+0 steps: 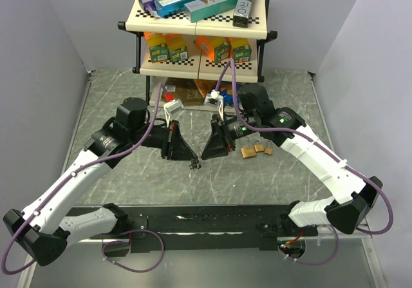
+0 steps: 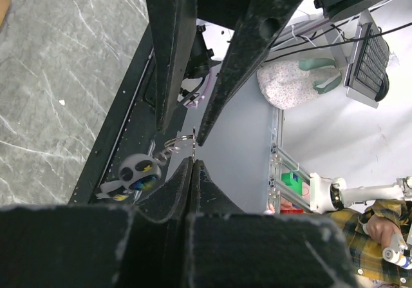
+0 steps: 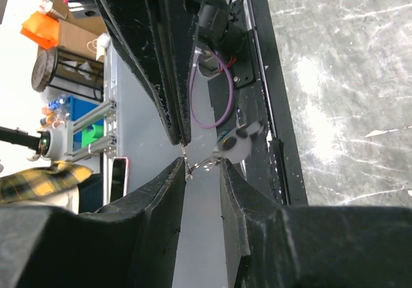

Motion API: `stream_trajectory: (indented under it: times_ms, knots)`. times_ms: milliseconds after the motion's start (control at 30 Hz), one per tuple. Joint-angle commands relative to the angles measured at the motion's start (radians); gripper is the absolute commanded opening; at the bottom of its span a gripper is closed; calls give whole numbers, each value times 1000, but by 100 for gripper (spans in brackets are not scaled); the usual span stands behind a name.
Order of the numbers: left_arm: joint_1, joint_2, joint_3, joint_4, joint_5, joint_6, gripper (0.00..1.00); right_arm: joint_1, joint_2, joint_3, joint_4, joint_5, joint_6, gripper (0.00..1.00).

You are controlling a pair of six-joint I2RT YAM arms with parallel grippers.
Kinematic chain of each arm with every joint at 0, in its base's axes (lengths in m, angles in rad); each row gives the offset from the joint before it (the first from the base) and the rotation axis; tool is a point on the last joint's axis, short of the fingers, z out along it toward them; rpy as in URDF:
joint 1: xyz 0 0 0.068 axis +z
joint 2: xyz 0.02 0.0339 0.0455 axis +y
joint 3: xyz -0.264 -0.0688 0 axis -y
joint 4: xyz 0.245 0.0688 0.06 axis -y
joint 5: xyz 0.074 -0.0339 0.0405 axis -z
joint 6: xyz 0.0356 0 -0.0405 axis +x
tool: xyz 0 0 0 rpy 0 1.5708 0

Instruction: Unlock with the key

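The grey marbled tabletop (image 1: 129, 95) carries everything, with a three-tier shelf (image 1: 174, 70) of boxes at its far edge. The left arm (image 1: 77, 172) and right arm (image 1: 322, 159) reach in from the near corners and meet nose to nose over the middle of the tabletop.

The left jaws are pressed together, and a thin metal key (image 2: 194, 143) sticks out from their tips, so they appear clamped on it. The right jaws stand apart, one on each side of the same key (image 3: 193, 167). In the right wrist view a gap shows between them, and I cannot tell whether either touches the metal.

A cluster of brass padlocks (image 1: 256, 150) lies on the tabletop just right of the right arm's wrist, well clear of both sets of jaws. A small round tag (image 2: 138, 172) hangs off the key by a wire ring (image 2: 175, 144), dangling on the near side. From above, the bunch shows only as a dark speck (image 1: 195, 165) between the two tips.

The task looks to be at an early stage. The key is up off the tabletop and seems to be passing from left to right. No padlock is held, the key is nowhere near a keyhole, and nothing is unlocked. Left to do are gripping a padlock, inserting the key and turning it.
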Motion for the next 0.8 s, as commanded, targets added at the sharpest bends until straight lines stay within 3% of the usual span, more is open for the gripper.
stream_trajectory:
  times_ms: [0, 167, 300, 367, 500, 600, 767]
  knots:
    - [2, 6, 53, 23, 35, 15, 1, 7, -6, 53, -21, -31, -34, 34]
    - [2, 9, 57, 26, 34, 18, 1, 6, -3, 50, -12, -49, -31, 22]
    - [2, 2, 42, 66, 26, -11, 1, 6, -9, 40, 5, -49, -22, 0]
    - [2, -1, 37, 98, 16, -25, 1, 6, -19, 31, 40, -43, -8, 0]
    - [3, -35, 42, 141, -139, -43, 61, -8, -50, -15, 158, -3, 93, 0]
    - [11, -83, 8, 275, -289, -108, 76, -32, -87, -71, 299, 34, 192, 0]
    - [11, -162, -171, 634, -484, -305, 77, -40, -167, -173, 581, 159, 387, 0]
